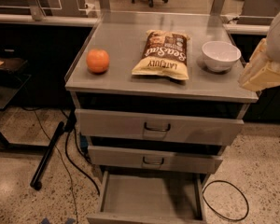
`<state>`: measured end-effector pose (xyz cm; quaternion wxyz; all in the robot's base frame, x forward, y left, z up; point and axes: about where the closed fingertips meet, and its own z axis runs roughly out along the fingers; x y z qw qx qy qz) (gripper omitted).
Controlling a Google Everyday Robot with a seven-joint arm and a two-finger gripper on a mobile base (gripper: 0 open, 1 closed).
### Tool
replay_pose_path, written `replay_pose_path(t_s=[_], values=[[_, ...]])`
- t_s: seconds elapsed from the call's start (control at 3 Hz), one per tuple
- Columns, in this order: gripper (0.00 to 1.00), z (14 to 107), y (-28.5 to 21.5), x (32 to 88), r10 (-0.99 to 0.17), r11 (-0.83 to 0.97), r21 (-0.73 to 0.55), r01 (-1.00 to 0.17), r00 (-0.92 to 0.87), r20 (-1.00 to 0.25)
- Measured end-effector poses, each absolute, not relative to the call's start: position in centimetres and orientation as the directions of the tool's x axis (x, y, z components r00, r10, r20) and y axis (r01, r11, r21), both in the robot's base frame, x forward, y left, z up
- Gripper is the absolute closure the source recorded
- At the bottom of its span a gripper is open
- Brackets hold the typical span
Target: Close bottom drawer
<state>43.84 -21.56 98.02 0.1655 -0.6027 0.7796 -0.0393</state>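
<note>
The bottom drawer (149, 197) of the grey metal cabinet is pulled far out, and its plain grey tray shows empty. Its front panel (144, 218) is cut off by the lower edge of the view, so its handle is out of sight. The middle drawer (154, 160) and the top drawer (158, 127) above it stand slightly out, each with a dark loop handle. My gripper (263, 71), cream-coloured on a white arm, hangs at the right edge beside the cabinet top's right corner, well above the bottom drawer and touching nothing.
On the cabinet top (126, 73) lie an orange (98, 60), a chip bag (162, 55) and a white bowl (220, 55). A black cable (226, 199) loops on the floor at right. A dark pole (46, 155) and cords lie at left.
</note>
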Motion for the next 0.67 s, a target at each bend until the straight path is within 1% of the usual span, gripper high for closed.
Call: replay_pose_path(t_s=[0.33, 0.67], values=[[1.00, 96.0, -21.9, 42.9, -0.949, 0.285, -0.233, -0.930, -0.239, -0.206], [1.00, 92.0, -22.2, 40.7, -0.943, 0.308, -0.191, -0.932, -0.271, -0.194]])
